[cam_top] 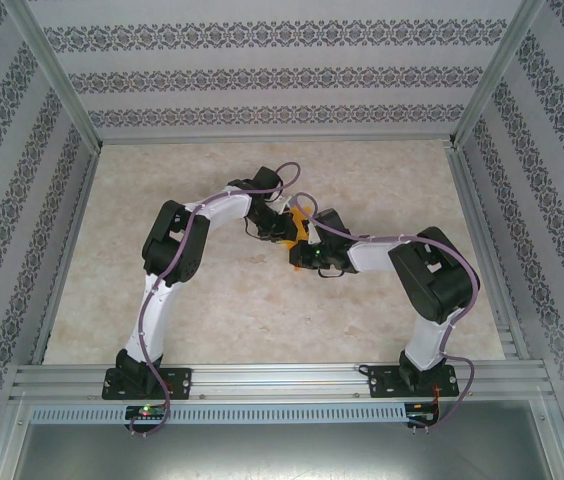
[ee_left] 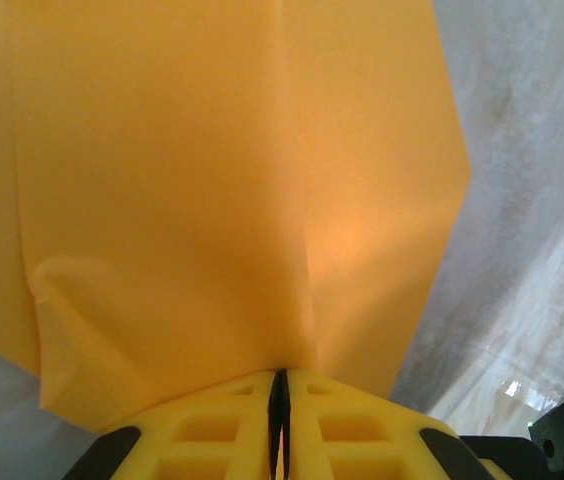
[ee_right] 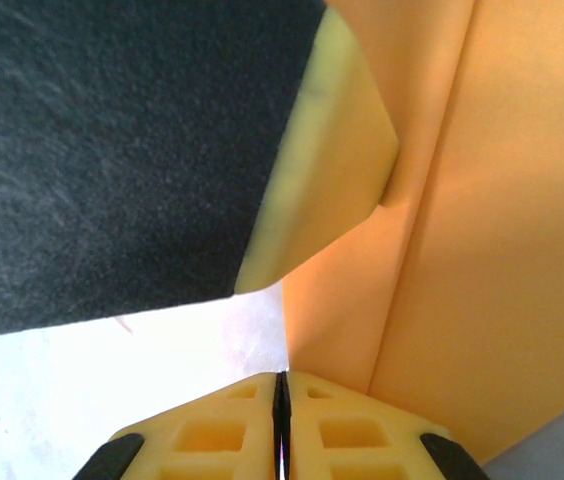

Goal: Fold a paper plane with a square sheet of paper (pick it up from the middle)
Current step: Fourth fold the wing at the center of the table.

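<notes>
While both arms are reaching in over the pale marbled table (cam_top: 212, 300), they are meeting at its middle and working on a thin, bright orange sheet of paper (cam_top: 303, 228) lying on the surface between them. The left tool (ee_left: 279, 385) is pinching the near edge of the sheet (ee_left: 212, 180) with its yellow jaws pressed together. The paper is spreading away from it, straight ahead. A lengthwise crease is running from the jaw line up the sheet, so the long axis is lying in line with this tool's own reach. The right tool (ee_right: 282, 385) is likewise squeezed shut and seems to be nipping a lower edge of the sheet (ee_right: 492, 250), which is lying ahead of it and off to its right. Neither arm is nearer; both are already on the paper, coming at it from opposite sides.

From overhead, the wrists are hiding nearly all of the paper, leaving just a sliver of orange. The left wrist camera is giving the broad face, the crease and a crumpled lower-left corner. The right wrist camera is showing a second, angled fold. What looks like a dark-padded yellow finger (ee_right: 327, 170) of the left tool is also touching the sheet there.

I'd say the next fold is depending on that crease staying lined up with the left jaws.
</notes>
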{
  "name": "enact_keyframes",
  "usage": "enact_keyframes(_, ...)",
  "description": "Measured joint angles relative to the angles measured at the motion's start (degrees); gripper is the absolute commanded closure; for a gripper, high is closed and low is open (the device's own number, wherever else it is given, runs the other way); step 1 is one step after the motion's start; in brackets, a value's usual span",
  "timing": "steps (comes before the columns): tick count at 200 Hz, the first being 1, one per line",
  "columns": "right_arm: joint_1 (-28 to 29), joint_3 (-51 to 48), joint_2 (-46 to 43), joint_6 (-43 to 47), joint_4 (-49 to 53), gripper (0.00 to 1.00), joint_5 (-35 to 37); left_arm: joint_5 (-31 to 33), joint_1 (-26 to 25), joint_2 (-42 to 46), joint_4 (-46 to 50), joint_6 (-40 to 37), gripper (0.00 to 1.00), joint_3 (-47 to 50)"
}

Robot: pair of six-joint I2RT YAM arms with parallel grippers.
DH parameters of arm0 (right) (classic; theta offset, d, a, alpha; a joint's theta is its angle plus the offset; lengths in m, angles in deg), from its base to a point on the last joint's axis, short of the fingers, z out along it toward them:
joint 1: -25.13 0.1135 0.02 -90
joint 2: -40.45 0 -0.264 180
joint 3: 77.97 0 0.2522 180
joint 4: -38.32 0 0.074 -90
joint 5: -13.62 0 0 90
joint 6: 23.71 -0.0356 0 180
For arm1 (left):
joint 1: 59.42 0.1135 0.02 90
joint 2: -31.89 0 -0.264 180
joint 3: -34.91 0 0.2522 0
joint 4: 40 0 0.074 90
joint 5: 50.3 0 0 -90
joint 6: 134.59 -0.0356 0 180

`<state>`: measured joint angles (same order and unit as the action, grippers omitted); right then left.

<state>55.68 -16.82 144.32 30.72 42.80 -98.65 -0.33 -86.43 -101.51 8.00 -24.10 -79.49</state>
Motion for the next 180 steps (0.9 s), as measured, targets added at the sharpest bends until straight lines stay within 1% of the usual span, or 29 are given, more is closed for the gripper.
enact_keyframes(54, 1.6, -3.5, -2.8, -0.1, -1.4, 0.88, 2.4, 0.1, 0.0, -0.3, 0.7, -1.3, 0.86, -0.5)
enact_keyframes(115, 2.8, -5.9, -4.6, -0.5, -2.4, 0.89, 3.4, 0.1, 0.0, -0.4, 1.1, -2.3, 0.86, -0.8)
enact_keyframes(180, 4.6, -8.2, -7.5, -0.7, 0.0, 0.88, 3.1, 0.2, 0.0, -0.5, 1.1, -2.7, 0.86, -1.0)
